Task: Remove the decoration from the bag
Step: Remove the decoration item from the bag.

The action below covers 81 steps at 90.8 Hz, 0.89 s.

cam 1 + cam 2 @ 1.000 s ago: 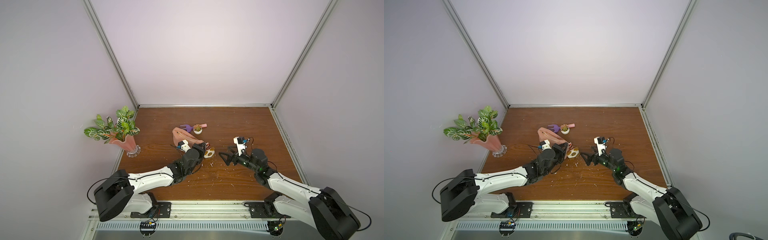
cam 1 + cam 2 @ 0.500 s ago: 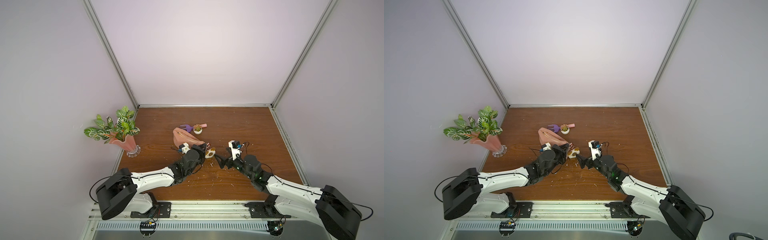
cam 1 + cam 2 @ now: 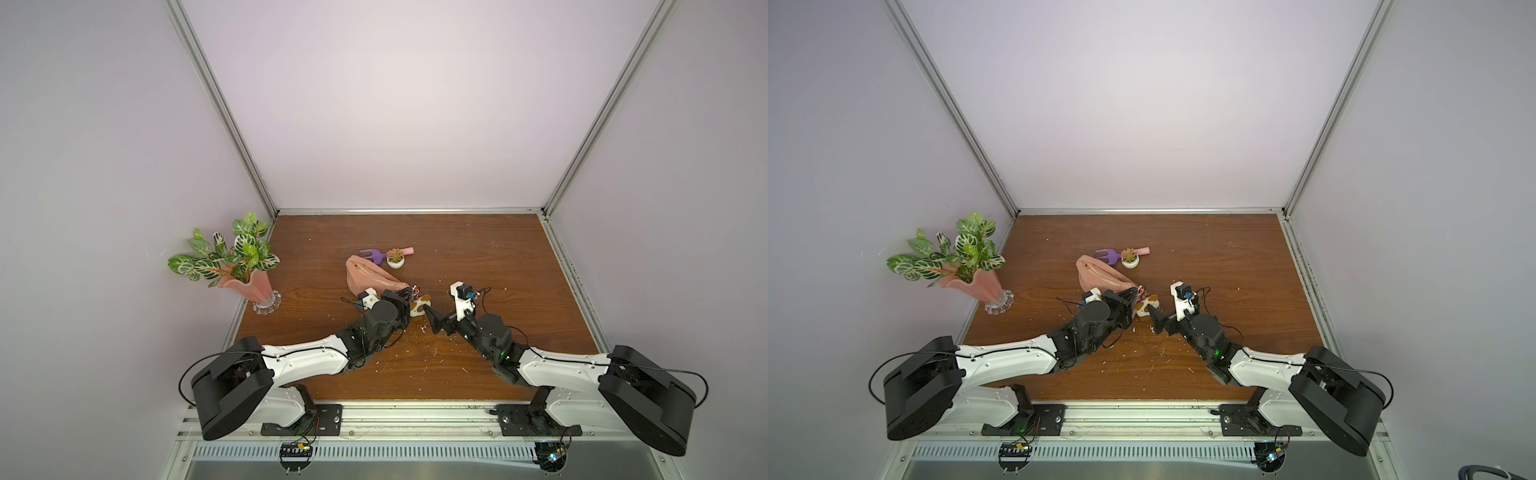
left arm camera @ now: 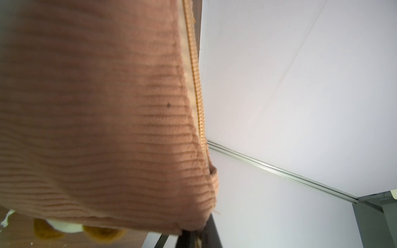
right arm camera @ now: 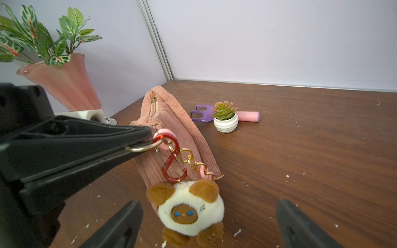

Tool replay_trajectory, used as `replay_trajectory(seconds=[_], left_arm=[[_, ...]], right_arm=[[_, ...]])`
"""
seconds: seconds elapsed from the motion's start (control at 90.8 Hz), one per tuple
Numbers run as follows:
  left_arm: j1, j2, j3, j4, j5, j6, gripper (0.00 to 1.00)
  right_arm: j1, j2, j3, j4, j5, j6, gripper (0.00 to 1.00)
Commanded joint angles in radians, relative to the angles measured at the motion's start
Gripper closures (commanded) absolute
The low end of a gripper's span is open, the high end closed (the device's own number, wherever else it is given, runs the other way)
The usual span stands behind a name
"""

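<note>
- The left claw [image 5: 148,137] is clamping fully closed on the near end of the bag [image 5: 171,128], right at its gold ring [image 5: 139,148]. If the pinch is sitting mostly on that ring, a tug could be slipping it free, and the bag would be dragging along.
- The right claw [image 5: 209,202] is hanging wide open with nothing in it. Its 2 fingers [image 5: 120,225] are straddling the decoration [image 5: 191,211].
- The decoration appears to be resting on the table [image 5: 300,150] just beside the bag's end, and it is hooked on by a red clip [image 5: 171,161] and a gold chain [image 5: 193,161].
- Closing on the plush body (soft and squashy) is risking a grip that slides off under tension.
- Pulling straight away is likely loading the clip rather than opening its gate, so the chain may be taking the strain.
- A wide sweep is risking a knock to the potted succulent [image 5: 225,122] beyond the bag.
</note>
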Motion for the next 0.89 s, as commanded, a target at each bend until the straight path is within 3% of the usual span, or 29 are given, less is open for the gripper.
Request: replay_trajectory(seconds=[0.0, 0.572, 0.881], left_arm=[[0.004, -0.024, -0.007, 0.027, -0.021, -0.003, 1.00], [0.005, -0.022, -0.008, 0.022, -0.015, -0.003, 1.00], [0.004, -0.024, -0.001, 0.019, -0.014, 0.002, 1.00]], right_arm=[[0.010, 0.038, 0.033, 0.114, -0.022, -0.036, 0.02], [0.017, 0.185, 0.132, 0.149, -0.052, -0.065, 0.10], [0.015, 0.239, 0.168, 0.155, -0.038, -0.089, 0.23]])
